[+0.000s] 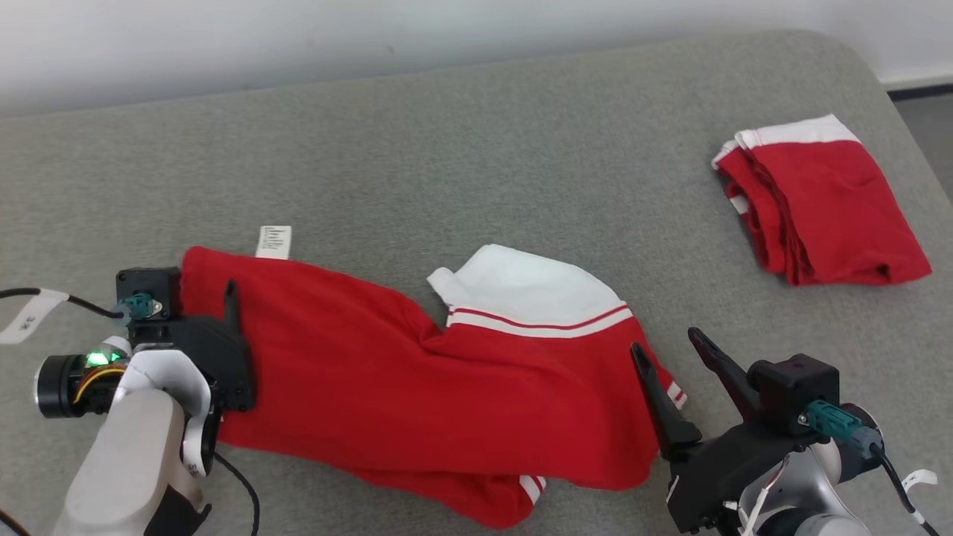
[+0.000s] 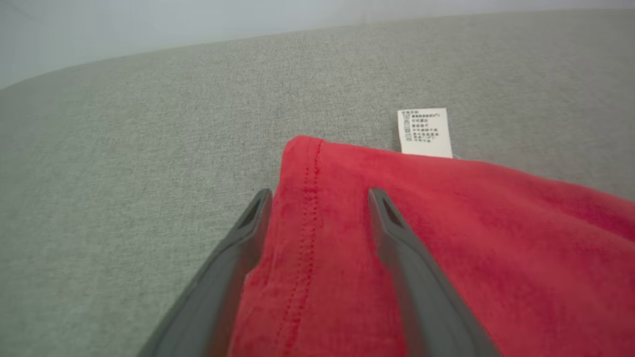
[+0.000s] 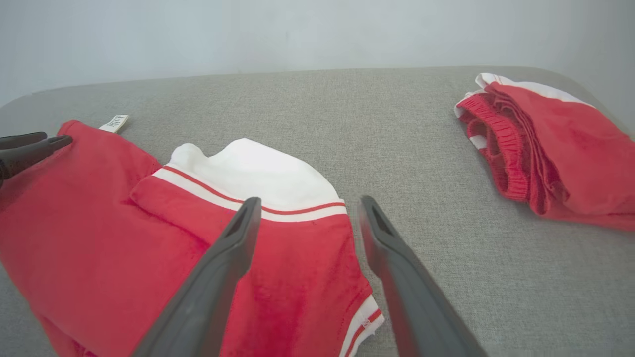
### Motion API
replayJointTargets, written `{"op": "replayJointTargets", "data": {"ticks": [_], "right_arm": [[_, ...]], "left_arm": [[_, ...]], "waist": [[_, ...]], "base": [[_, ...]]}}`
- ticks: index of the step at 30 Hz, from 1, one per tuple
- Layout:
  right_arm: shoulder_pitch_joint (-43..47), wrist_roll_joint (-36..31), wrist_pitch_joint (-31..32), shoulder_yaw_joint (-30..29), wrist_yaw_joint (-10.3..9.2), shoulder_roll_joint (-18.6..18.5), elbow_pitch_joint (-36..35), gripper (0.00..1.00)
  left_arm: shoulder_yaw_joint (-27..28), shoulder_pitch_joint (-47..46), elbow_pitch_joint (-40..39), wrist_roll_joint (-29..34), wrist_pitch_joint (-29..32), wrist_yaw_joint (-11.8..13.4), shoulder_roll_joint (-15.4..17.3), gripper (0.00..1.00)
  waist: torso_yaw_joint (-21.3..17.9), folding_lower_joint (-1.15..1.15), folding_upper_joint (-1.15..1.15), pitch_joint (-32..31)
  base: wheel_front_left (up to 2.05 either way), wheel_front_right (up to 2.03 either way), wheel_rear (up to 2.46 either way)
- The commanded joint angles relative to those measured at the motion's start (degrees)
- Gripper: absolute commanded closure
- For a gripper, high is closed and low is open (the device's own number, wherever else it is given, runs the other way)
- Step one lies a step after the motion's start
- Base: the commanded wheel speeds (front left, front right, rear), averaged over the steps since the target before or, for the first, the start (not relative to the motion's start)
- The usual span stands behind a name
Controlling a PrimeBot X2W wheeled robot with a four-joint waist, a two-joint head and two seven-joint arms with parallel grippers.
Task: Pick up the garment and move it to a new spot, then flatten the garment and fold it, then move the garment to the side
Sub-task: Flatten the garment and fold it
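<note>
The garment [image 1: 387, 380] is red with a white striped panel and lies crumpled and partly doubled over mid-table. A white care label [image 1: 274, 242] sticks out at its far left corner. My left gripper [image 1: 207, 294] stands open at the garment's left end. In the left wrist view its fingers [image 2: 320, 196] straddle the stitched hem of the garment [image 2: 446, 238], one over the cloth and one at its edge. My right gripper [image 1: 664, 341] is open at the garment's right edge. In the right wrist view [image 3: 308, 200] one finger lies over the red cloth [image 3: 124, 238], the other over bare table.
A second red and white garment [image 1: 826, 205], folded, lies at the back right, also seen in the right wrist view [image 3: 570, 153]. The grey fabric-covered table [image 1: 476, 149] ends at a pale wall behind, and its rounded right edge passes close behind the folded piece.
</note>
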Motion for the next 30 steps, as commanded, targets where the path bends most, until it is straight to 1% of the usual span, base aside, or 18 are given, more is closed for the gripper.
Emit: {"op": "replayJointTargets", "data": {"ticks": [1, 3, 4, 5, 8, 11, 16, 19, 22, 25, 28, 30], "right_arm": [[-0.6, 0.2, -0.5, 0.1, -0.15, 0.2, 0.3, 0.0], [-0.9, 0.1, -1.2, 0.2, -0.15, 0.2, 0.7, 0.0], [-0.9, 0.1, -1.4, 0.2, -0.15, 0.3, 0.9, 0.0], [-1.0, 0.1, -1.8, 0.3, -0.15, 0.3, 1.0, 0.0], [-1.0, 0.0, -2.1, -0.2, -0.15, 0.3, 1.6, 0.0], [-0.7, -0.2, -2.2, -0.6, -0.15, 0.3, 1.9, 0.0], [0.3, -0.6, -1.7, -1.7, -0.15, 0.3, 1.7, 0.0], [1.1, -0.7, -1.3, -2.6, -0.15, 0.3, 1.2, 0.0], [1.6, -1.1, -0.7, -3.8, -0.15, 0.3, 0.5, 0.0], [2.1, -1.3, -0.3, -4.7, -0.15, 0.3, -0.2, 0.0], [2.4, -1.4, 0.0, -4.9, -0.15, 0.3, -0.6, 0.0], [2.6, -1.4, 0.2, -5.1, -0.15, 0.3, -0.8, 0.0]], "left_arm": [[0.1, -0.6, 0.5, 0.1, 0.1, 0.3, 0.3, 0.0], [0.2, -1.1, 1.9, -0.5, 0.8, 0.1, 0.3, 0.0], [0.2, -1.3, 2.5, -0.6, 1.2, 0.2, 0.5, 0.42], [0.2, -1.4, 3.0, -0.8, 1.0, 0.1, 0.5, 1.0], [0.5, -1.1, 3.9, -1.5, 0.0, 0.3, 0.4, 1.0], [1.2, -0.2, 3.1, -1.9, -2.4, 0.5, 0.1, 1.0], [2.5, 4.3, -2.1, -3.7, -6.3, 1.2, -1.0, 1.0], [2.7, 9.4, -8.3, -4.1, -7.8, 2.2, -1.2, 1.0], [2.3, 16.0, -17.0, -4.1, -8.3, 3.6, -1.9, 1.0], [2.0, 22.6, -26.2, -4.0, -8.5, 5.7, -2.9, 1.0], [1.9, 28.9, -34.7, -3.8, -10.1, 7.9, -4.3, 1.0], [1.5, 32.0, -39.4, -3.7, -11.2, 8.9, -5.4, 1.0]], "waist": [[-2.7, -0.01, 0.0, 2.6], [-2.9, -0.01, 0.0, 2.7], [-3.0, -0.01, 0.0, 2.7], [-3.0, -0.01, 0.0, 2.7], [-2.5, -0.01, 0.0, 2.4], [-1.5, -0.01, 0.0, 1.7], [1.0, -0.01, 0.0, 0.0], [2.7, -0.01, 0.0, -0.9], [4.3, -0.01, 0.0, -1.7], [5.6, -0.01, 0.0, -2.2], [6.4, -0.01, 0.0, -2.7], [6.8, -0.01, 0.0, -3.1]], "base": [[0.0, 0.0, 0.0], [0.0, 0.0, 0.0], [0.0, 0.0, 0.0], [0.0, 0.0, 0.0], [0.0, 0.0, 0.0], [0.0, 0.0, 0.0], [0.0, 0.0, 0.0], [0.0, 0.0, 0.0], [0.0, 0.0, 0.0], [0.0, 0.0, 0.0], [0.0, 0.0, 0.0], [0.0, 0.0, 0.0]]}}
